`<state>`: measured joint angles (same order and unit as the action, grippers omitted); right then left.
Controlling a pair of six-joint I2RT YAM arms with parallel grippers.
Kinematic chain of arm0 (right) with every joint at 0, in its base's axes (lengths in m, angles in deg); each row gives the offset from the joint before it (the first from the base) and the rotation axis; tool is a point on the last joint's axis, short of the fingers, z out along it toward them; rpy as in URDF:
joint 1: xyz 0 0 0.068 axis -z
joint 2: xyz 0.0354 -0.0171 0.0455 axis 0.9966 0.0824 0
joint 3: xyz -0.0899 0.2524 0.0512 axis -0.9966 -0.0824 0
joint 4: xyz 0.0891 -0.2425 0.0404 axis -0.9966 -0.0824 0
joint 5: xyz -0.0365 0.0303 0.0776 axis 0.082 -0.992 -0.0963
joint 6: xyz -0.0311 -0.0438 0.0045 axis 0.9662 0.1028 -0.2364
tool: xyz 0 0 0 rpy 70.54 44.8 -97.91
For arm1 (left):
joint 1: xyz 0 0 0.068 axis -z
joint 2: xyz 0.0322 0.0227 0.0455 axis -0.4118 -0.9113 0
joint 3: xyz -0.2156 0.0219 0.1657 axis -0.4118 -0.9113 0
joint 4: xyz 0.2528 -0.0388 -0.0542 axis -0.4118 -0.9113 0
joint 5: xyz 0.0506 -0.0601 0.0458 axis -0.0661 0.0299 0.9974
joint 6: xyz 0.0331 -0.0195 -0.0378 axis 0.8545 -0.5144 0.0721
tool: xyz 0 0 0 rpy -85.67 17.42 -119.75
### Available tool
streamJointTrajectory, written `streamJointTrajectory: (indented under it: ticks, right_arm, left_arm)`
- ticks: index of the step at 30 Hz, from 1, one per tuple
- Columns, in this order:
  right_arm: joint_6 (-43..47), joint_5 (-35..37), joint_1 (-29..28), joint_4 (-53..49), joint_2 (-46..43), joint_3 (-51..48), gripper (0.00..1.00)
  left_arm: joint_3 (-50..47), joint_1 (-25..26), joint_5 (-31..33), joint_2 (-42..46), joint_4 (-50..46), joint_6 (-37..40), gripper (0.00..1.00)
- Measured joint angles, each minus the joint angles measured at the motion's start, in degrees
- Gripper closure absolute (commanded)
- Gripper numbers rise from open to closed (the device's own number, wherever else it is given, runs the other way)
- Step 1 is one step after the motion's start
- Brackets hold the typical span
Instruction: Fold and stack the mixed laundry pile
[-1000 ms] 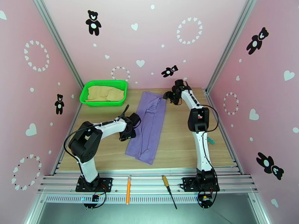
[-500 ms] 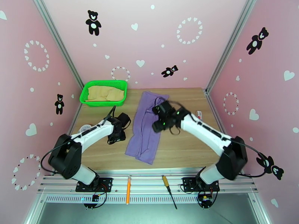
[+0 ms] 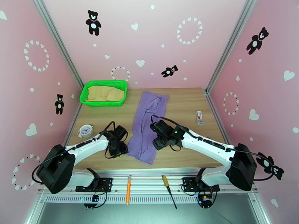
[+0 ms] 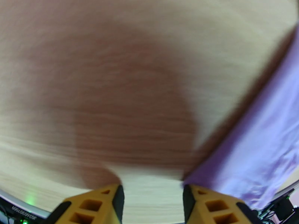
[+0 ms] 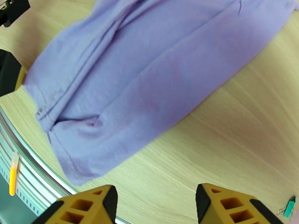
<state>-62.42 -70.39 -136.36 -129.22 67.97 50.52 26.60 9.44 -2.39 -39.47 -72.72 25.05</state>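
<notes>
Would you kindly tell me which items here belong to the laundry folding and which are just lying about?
Job in hand: purple shirt; tan garment, lying in the green basket.
Lying about: alarm clock; orange pen; screwdriver; small white object; green clip.

**Lighting even; one view blurred**

Top view: bright, diffuse light, with faint soft shadows on the table [image 3: 179,109]. Left wrist view: badly smeared (wood grain streaked), a broad dark shadow at centre frame. Right wrist view: sharper, evenly lit, bowed at the edges.
</notes>
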Motion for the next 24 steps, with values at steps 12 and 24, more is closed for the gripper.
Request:
streamJointTrajectory:
  ticks: [12,24]
  right_arm:
    - [-2.32,-0.94,-0.28,3.17,0.02,-3.04,0.4]
    - [-3.48,-1.27,-0.7,3.52,0.02,-3.56,0.4]
  left_arm:
    - [2.54,0.33,0.13,0.48,0.28,-0.81,0.51]
    - [2.49,3.19,-0.52,-5.68,2.84,-1.97,0.63]
